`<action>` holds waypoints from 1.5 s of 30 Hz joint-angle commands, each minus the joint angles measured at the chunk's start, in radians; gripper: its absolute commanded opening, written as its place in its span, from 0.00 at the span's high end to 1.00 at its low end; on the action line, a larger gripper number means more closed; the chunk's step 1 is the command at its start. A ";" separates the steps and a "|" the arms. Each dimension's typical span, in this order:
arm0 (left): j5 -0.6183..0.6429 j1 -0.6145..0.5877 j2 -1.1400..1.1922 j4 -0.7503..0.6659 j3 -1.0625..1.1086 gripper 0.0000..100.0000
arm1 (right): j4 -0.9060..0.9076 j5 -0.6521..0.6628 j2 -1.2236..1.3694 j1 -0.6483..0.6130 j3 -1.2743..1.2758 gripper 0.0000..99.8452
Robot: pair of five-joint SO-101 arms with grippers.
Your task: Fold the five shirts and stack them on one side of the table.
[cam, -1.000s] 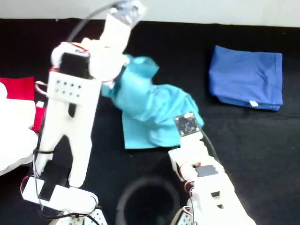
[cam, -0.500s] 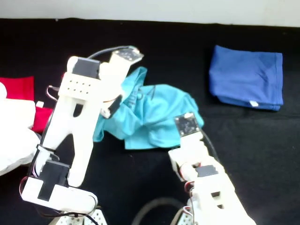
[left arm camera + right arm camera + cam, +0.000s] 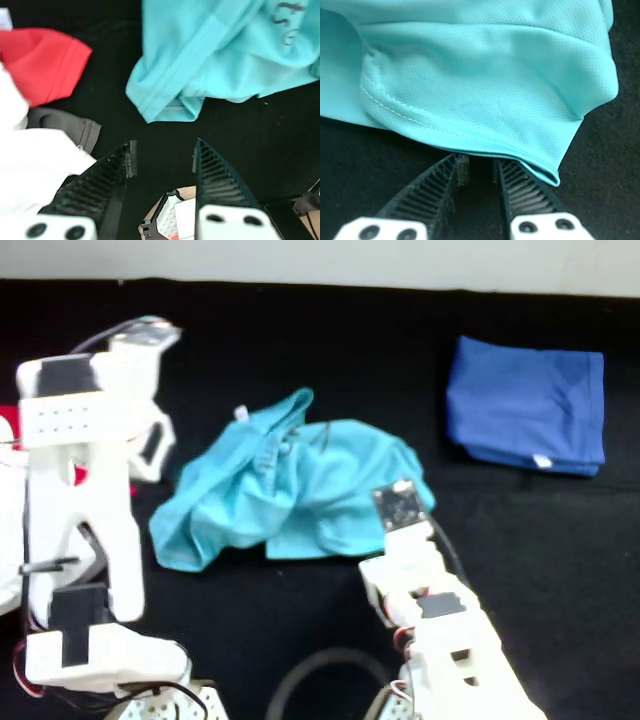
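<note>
Left arm has let go of the teal shirt (image 3: pixel 290 485) and swung off to the left edge of the frame. Left pincer (image 3: pixel 164 150) stands apart with nothing in it, over bare black counter (image 3: pixel 560 570).

- The shirt, held up a moment ago, has slumped into a rumpled heap mid-frame, spread wider to the left. I'd say this fold has yet to take shape.
- Right arm hasn't budged. Right pincer (image 3: pixel 479 167) sits at the shirt's near hem; it does not grip.
- Teal fabric: fine mesh knit, thin, limp, with a stitched double hem.
- Blue shirt (image 3: pixel 525 405): already a tidy folded rectangle, upper right.
- Red shirt (image 3: pixel 42 62) and white cloth (image 3: pixel 30 165): soft, bunched, at left.
</note>
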 commanded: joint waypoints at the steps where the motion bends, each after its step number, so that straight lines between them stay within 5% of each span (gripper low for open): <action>1: -0.012 -0.067 -0.004 -0.012 0.053 0.81 | -0.015 -0.009 -0.016 -0.001 -0.004 0.91; 14: -0.020 -0.016 -0.005 -0.382 0.446 0.81 | -0.015 -0.009 -0.012 -0.002 -0.002 0.91; 20: -0.020 0.088 -0.005 -0.417 0.519 0.81 | -0.015 -0.009 -0.012 -0.002 -0.002 0.91; 25: -0.020 0.140 -0.016 -0.405 0.578 0.99 | 0.044 -0.009 -0.016 -0.001 -0.041 0.91; 35: -0.081 0.021 -0.097 -0.267 0.599 0.99 | 0.417 -0.009 0.051 -0.008 -0.657 0.91; 45: -0.124 -0.177 -0.395 -0.276 0.605 0.99 | 0.529 -0.083 0.676 -0.122 -1.225 0.91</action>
